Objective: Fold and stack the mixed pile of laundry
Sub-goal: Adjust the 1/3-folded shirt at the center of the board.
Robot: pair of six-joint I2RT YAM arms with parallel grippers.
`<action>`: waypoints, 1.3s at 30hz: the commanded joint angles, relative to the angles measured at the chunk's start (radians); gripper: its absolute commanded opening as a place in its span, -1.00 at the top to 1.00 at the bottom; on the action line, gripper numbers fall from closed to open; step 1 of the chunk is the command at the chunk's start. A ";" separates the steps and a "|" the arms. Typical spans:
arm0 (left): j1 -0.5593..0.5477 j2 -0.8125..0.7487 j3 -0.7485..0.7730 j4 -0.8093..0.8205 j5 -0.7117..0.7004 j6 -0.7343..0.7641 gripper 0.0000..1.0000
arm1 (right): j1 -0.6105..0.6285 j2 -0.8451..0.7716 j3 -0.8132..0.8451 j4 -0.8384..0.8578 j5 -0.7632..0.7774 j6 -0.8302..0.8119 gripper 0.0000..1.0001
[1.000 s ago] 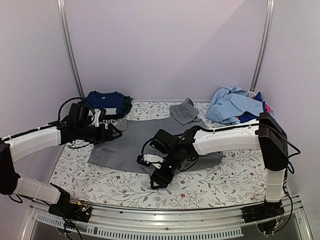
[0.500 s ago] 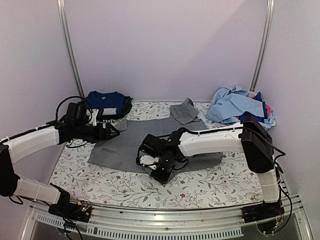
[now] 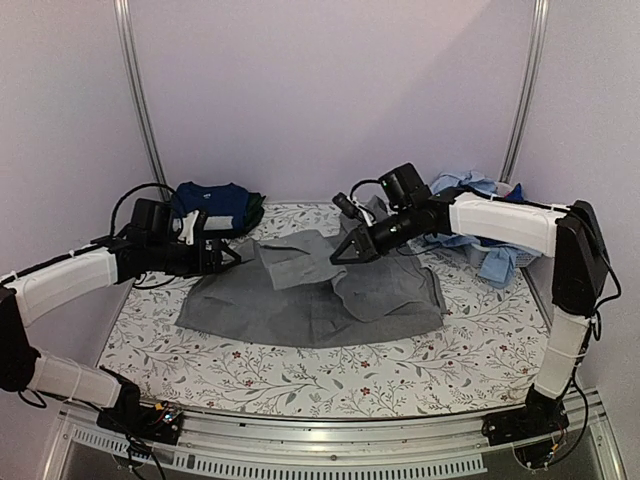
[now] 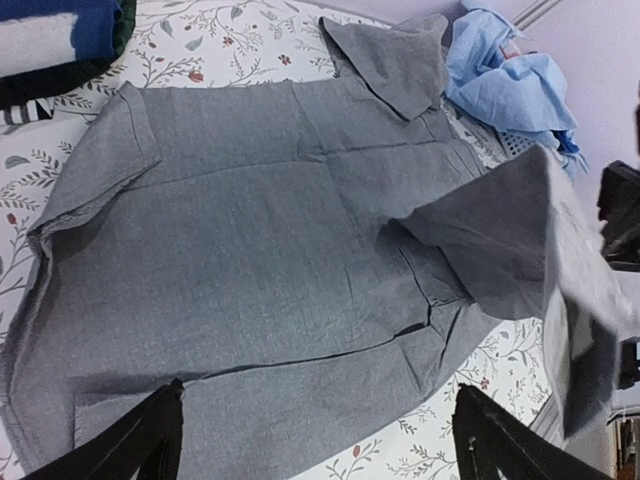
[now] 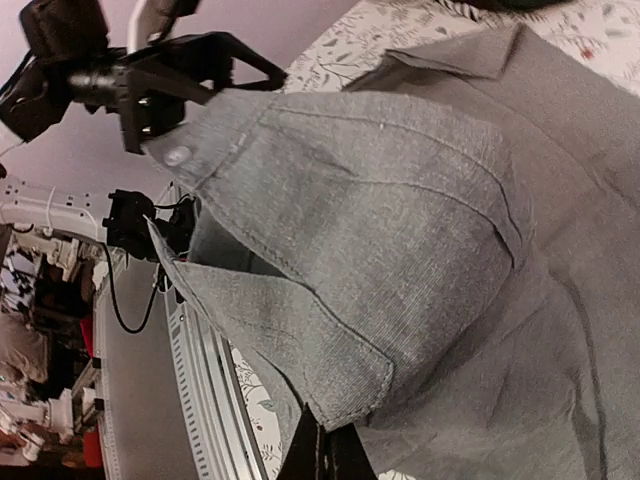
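Compared with a second earlier, one flap of the grey collared woven shirt [image 3: 300,305] is being held up over the far middle of the table, whereas it was then being gathered low at the near hem. The shirt is lying spread across the middle of the white sheet printed with leafy vines [image 3: 400,375], collar toward the far side. The raised flap, its buttoned edge showing in the right wrist view, is being pinched between the closed fingers of the right gripper [image 3: 352,250]. The left gripper [image 3: 228,257] is being held just above the shirt's left sleeve, its fingers spread wide and gripping nothing. The fold in hand is judged to be going best if the flap is being kept taut, its edge being laid parallel to the shirt's long side. It should also be lowered flat onto the body before being let go. The left side is probably best being pinned by the left gripper, so that the body is not being dragged along. A white basket is being shown under the light blue heap at the far right. Finished pieces are being kept in the folded navy blue T-shirt stack [image 3: 208,198] at the far left. Unfolded ones are waiting in the heap of light blue shirts [image 3: 495,262] at the far right, partly hidden behind the right arm.
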State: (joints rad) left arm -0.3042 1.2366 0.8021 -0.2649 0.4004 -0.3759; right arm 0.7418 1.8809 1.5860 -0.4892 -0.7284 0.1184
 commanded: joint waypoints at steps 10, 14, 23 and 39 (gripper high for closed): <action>-0.048 0.095 -0.008 0.084 0.134 -0.114 -0.75 | -0.102 0.134 -0.449 0.134 -0.059 0.155 1.00; -0.150 0.181 0.010 0.141 0.154 -0.188 -0.71 | -0.102 0.148 -0.430 0.144 -0.054 0.169 1.00; -0.301 0.465 0.070 0.333 0.272 -0.339 -0.51 | -0.103 0.188 -0.423 0.128 -0.040 0.182 1.00; -0.371 0.693 0.145 0.516 0.387 -0.448 -0.19 | -0.102 0.179 -0.431 0.130 -0.040 0.186 1.00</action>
State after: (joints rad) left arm -0.6548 1.9190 0.9100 0.1791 0.7559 -0.8135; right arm 0.6357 2.0361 1.1530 -0.3687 -0.7963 0.2993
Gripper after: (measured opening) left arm 0.632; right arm 0.008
